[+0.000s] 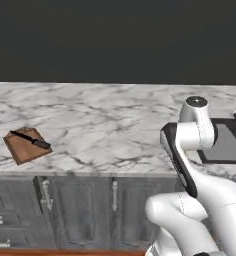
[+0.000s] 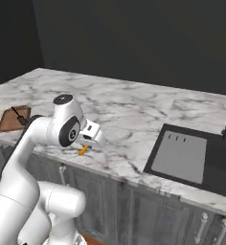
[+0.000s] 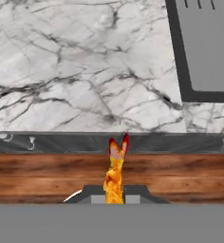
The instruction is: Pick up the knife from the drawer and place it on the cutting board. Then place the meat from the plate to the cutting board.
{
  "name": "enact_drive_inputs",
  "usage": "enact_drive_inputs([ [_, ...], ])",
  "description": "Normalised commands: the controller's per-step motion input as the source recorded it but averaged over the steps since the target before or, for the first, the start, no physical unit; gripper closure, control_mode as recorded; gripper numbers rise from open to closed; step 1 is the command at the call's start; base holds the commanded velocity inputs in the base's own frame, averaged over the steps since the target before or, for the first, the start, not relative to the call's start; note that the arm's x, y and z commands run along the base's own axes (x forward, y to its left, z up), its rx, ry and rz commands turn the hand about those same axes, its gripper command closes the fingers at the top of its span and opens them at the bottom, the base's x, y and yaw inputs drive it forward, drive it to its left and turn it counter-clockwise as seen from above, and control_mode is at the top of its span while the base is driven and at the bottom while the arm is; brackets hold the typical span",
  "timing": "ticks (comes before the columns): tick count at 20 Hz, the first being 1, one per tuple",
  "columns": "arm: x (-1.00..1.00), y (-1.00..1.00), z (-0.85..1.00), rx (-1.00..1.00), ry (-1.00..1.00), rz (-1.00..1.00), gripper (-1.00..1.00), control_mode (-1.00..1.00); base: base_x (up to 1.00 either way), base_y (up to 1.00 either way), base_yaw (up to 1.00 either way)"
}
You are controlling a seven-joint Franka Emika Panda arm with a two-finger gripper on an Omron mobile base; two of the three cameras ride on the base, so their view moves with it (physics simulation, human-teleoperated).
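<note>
Left base view: the board point(image 1: 27, 145) lies at 9 o'clock near the counter point(image 1: 110, 120) front edge, the knife point(image 1: 32, 140) across it; wide bare marble spreads between it and the sink point(image 1: 229, 142) at 3 o'clock.

Right base view: the gripper point(image 2: 84, 146) hangs over the front edge, its jaws clamped on the meat point(image 2: 83, 150).

Hand view: the meat point(image 3: 115, 173) sticks up at 6 o'clock, the counter edge just beyond. No writing is legible.

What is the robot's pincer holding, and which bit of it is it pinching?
The pincer is shut on the meat, the little orange piece. It pinches one end, and the rest sticks out past the tips.
</note>
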Motion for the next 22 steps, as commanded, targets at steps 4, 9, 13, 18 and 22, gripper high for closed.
enact_drive_inputs([
  [4,0.0,0.0,0.0,0.0,0.0,0.0,1.0,1.0,0.54,1.0,0.07],
  [9,0.0,0.0,0.0,0.0,0.0,0.0,1.0,1.0,0.29,1.0,0.09],
  [13,0.0,0.0,0.0,0.0,0.0,0.0,1.0,1.0,0.01,0.98,0.07],
  [18,0.0,0.0,0.0,0.0,0.0,0.0,1.0,1.0,0.27,0.58,0.01],
  [22,0.0,0.0,0.0,0.0,0.0,0.0,1.0,1.0,0.46,0.14,0.03],
])
